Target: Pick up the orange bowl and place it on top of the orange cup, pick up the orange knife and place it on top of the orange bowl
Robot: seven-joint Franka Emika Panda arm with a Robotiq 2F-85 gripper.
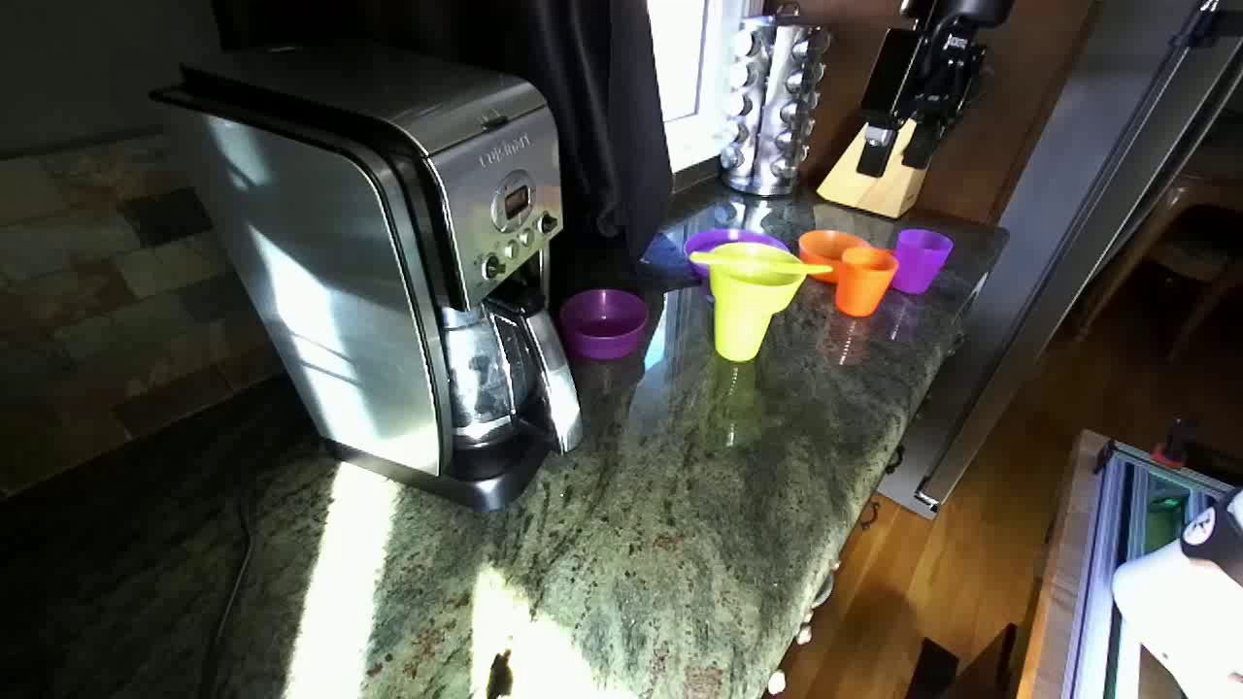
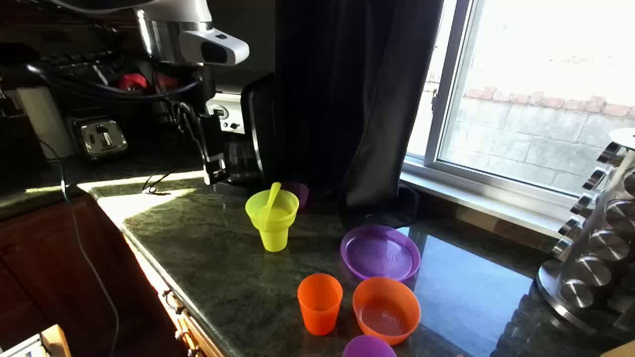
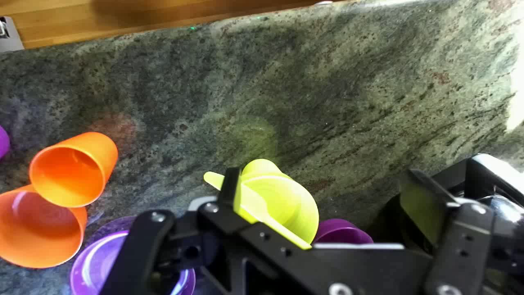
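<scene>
Orange bowl (image 2: 388, 305) sat beside the orange cup (image 2: 320, 305); the pincer (image 3: 322, 184), spread wide and empty, seemed best lowered astride the bowl's wall away from the cup.

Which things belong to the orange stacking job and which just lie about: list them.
Job: orange bowl, orange cup; orange knife not identifiable.

Lying about: yellow cup, yellow bowl, yellow utensil, purple plate, purple bowl, purple cup, coffee maker, spice rack, wooden block.

Cuisinart lettering (image 1: 505, 150), on a silver coffee maker (image 1: 359, 277), its small display (image 1: 517, 201) unreadable
</scene>
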